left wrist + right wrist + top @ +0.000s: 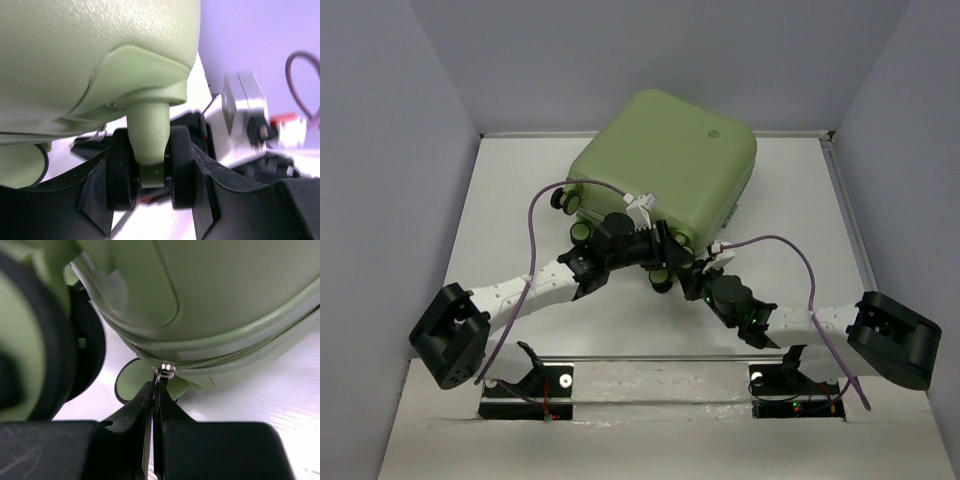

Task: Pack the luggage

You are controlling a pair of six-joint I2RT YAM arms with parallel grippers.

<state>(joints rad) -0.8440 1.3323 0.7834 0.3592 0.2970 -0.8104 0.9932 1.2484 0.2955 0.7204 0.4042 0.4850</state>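
Note:
The luggage [665,165] is a light-green hard-shell suitcase lying flat and closed at the back middle of the table, its wheels toward the arms. My left gripper [655,252] is shut on one twin black wheel [150,170], a finger pressed against each side; the green stem and shell [75,55] rise above it. My right gripper [155,390] is shut on the silver zipper pull [164,371] at the zip line of the shell [225,300]. In the top view the right gripper [705,265] sits at the case's near right corner.
Another wheel [30,340] fills the left of the right wrist view, close to the fingers. Purple cables [535,220] loop above both arms. Grey walls stand along the white table [510,200] on the left, back and right. The arm base plates [525,390] sit at the near edge.

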